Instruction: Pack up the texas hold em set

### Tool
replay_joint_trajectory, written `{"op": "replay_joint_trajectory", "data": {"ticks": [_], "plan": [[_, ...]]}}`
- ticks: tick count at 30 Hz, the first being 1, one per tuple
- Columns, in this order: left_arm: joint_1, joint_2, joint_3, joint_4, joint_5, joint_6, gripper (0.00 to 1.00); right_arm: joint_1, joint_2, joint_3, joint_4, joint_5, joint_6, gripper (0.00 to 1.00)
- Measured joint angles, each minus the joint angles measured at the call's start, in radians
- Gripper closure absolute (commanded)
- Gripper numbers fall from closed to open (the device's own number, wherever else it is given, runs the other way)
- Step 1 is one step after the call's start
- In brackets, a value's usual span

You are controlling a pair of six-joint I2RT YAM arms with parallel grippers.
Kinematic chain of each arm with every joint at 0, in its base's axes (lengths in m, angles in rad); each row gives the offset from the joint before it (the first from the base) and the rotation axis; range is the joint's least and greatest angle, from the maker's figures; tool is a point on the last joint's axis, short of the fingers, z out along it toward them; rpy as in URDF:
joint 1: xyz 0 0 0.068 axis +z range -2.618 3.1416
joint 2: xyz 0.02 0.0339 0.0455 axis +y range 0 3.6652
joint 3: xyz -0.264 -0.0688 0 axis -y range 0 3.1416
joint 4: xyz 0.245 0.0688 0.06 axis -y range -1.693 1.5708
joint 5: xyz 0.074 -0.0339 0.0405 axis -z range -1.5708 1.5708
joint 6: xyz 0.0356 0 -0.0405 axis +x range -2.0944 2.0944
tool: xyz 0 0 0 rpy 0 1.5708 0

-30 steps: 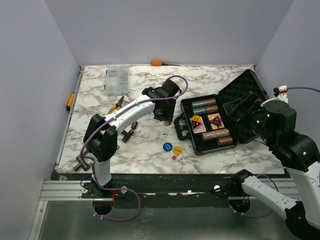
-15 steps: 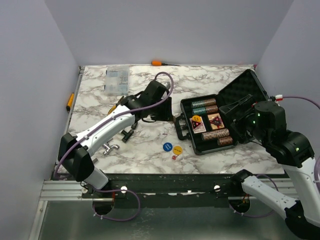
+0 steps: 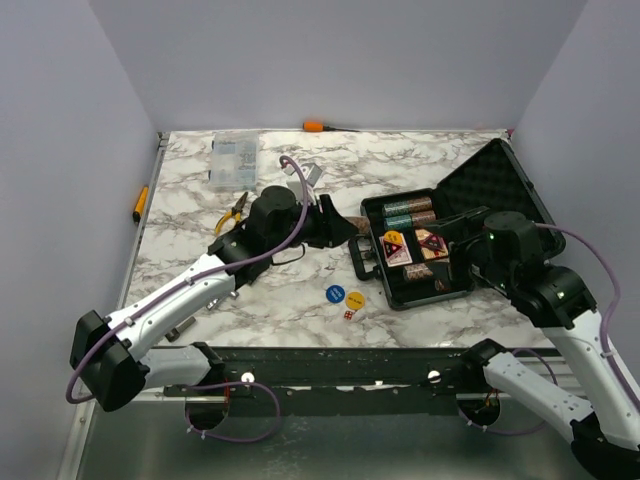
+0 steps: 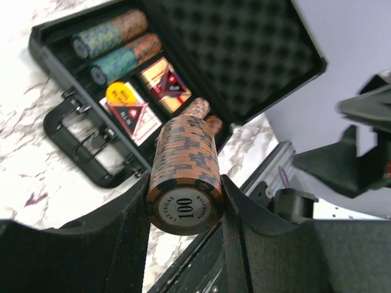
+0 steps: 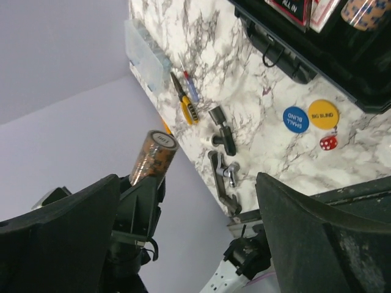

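Black case is lying open centre-right, holding chip stacks and two decks. Blue disc, yellow disc and red die are sitting on the marble table at the case's lower left. Left gripper is pinching a brown chip stack left of the handle, arm reaching from the lower left. Right gripper is hanging spread wide over the case.

Light is bright, even and diffuse, falling from above; left of the black case shadows on the marble table stay faint and soft-edged; the case's foam reads near-black; the overhead view is sharp; in the left wrist view the case's handle smears slightly, the chip stack crisp; the right gripper shows fingers dark and unfocused.
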Motion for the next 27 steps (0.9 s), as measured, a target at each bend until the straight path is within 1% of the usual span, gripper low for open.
{"op": "replay_joint_trajectory", "data": {"ticks": [6, 12, 18, 25, 27], "plan": [[-0.037, -0.039, -0.048, 0.142, 0.008, -0.008, 1.00, 0.000, 0.037, -0.076, 0.119, -0.092, 0.084, 0.07], [-0.101, -0.050, -0.068, 0.223, 0.008, -0.003, 1.00, 0.000, 0.100, -0.089, 0.222, -0.153, 0.126, 0.08], [-0.152, -0.027, -0.068, 0.285, 0.005, 0.013, 1.00, 0.000, 0.156, -0.087, 0.278, -0.192, 0.144, 0.19], [-0.183, 0.029, -0.068, 0.317, -0.004, 0.025, 1.00, 0.000, 0.164, -0.087, 0.303, -0.220, 0.160, 0.20], [-0.187, 0.036, -0.067, 0.326, -0.007, 0.029, 1.00, 0.000, 0.161, -0.089, 0.301, -0.221, 0.164, 0.24]]}}
